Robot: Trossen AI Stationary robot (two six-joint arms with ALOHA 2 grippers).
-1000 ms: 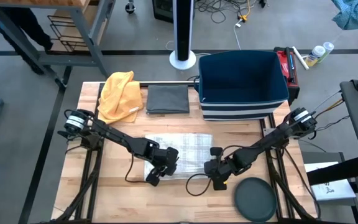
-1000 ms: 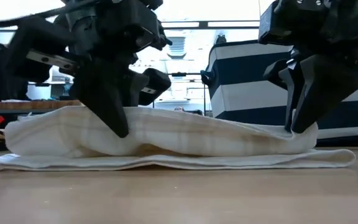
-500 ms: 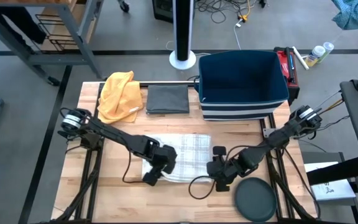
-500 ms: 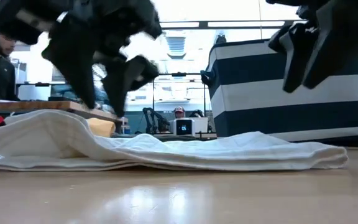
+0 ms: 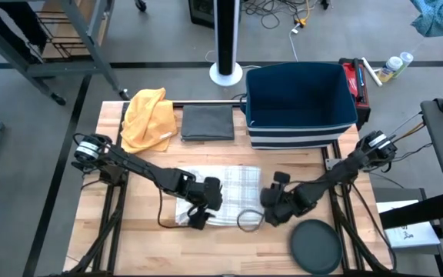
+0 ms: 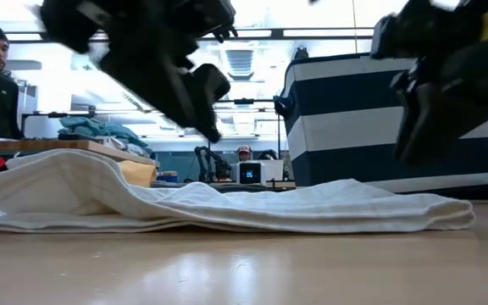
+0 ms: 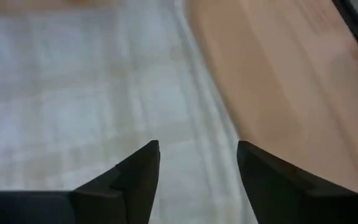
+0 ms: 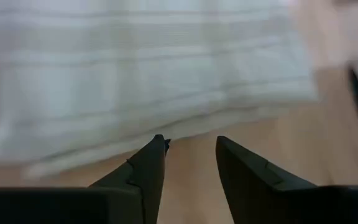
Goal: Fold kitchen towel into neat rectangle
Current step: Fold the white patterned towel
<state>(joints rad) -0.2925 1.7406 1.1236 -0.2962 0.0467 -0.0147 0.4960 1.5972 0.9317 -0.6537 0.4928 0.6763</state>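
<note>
The kitchen towel (image 5: 223, 191), white with a faint grey check, lies folded over on the wooden table (image 5: 141, 231), in front of the navy striped bin (image 5: 298, 104). The left gripper (image 5: 199, 221) hangs above the towel's near left corner, fingers (image 7: 138, 171) spread and holding nothing. The right gripper (image 5: 271, 218) hovers just off the towel's near right edge, its fingers (image 8: 151, 165) parted and empty. A yellow cloth (image 5: 149, 118) and a folded grey cloth (image 5: 208, 122) sit at the far side, a dark round plate (image 5: 315, 246) near the front right corner.
</note>
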